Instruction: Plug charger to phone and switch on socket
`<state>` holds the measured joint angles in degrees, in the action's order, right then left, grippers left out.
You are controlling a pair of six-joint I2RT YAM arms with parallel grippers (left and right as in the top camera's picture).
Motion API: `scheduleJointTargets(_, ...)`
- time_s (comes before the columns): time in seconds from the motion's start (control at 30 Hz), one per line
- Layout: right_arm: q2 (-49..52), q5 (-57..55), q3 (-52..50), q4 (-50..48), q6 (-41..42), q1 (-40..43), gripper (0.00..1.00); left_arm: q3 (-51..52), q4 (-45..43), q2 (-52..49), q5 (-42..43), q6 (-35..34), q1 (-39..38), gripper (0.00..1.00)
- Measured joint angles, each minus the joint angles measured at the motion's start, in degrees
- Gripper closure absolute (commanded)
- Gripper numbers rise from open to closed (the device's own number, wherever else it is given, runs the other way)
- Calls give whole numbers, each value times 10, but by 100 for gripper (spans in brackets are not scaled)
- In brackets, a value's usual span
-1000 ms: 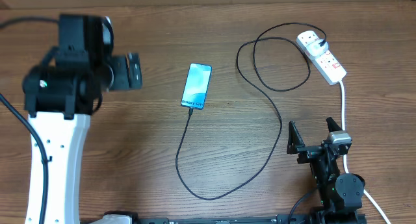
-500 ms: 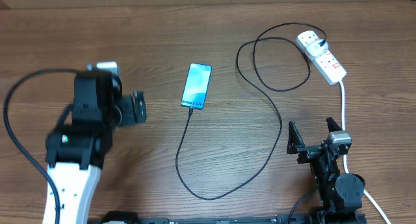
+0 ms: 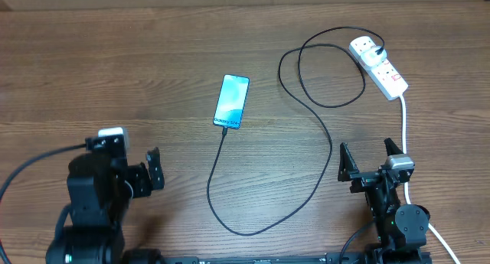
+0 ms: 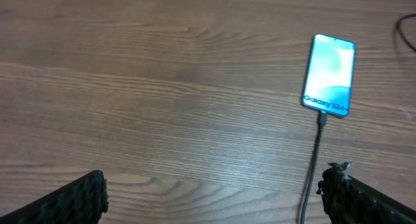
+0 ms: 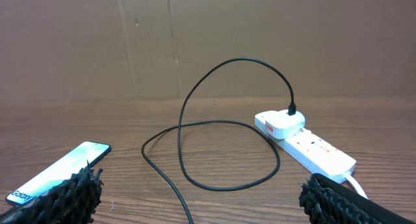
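Note:
The phone [image 3: 231, 102] lies flat mid-table with its light-blue screen lit; it also shows as the phone [image 4: 329, 73] and the phone [image 5: 58, 172]. The black charger cable [image 3: 325, 138] meets the phone's near end, loops toward the front edge, then curls back to a white adapter on the socket [image 3: 380, 66]. In the wrist views these are the cable [image 4: 317, 152], the cable [image 5: 195, 120] and the socket [image 5: 315, 148]. My left gripper [image 3: 149, 176] is open at the front left, well clear of the phone. My right gripper [image 3: 369, 158] is open in front of the socket, holding nothing.
The socket's thick white lead [image 3: 403, 126] runs toward the front edge just right of my right gripper. A brown cardboard wall [image 5: 208, 42] stands behind the table. The cable's low loop [image 3: 245, 232] lies between the two arms.
My left arm has swung from the back left of the table down to the front left. The right arm, phone, cable and socket have not moved.

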<state>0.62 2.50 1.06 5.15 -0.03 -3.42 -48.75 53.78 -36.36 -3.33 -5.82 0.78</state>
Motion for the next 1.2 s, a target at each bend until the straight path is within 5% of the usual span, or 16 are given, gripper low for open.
scheduleJointTargets(0.3, 0, 0, 0, 0, 0, 0, 0, 28, -45, 26, 50, 23, 5, 0)
scheduleJointTargets(0.8, 0, 0, 0, 0, 0, 0, 0, 208, -188, 224, 78, 32, 12, 0)
scheduleJointTargets(1.2, 0, 0, 0, 0, 0, 0, 0, 317, -353, 280, 81, 30, 12, 0)
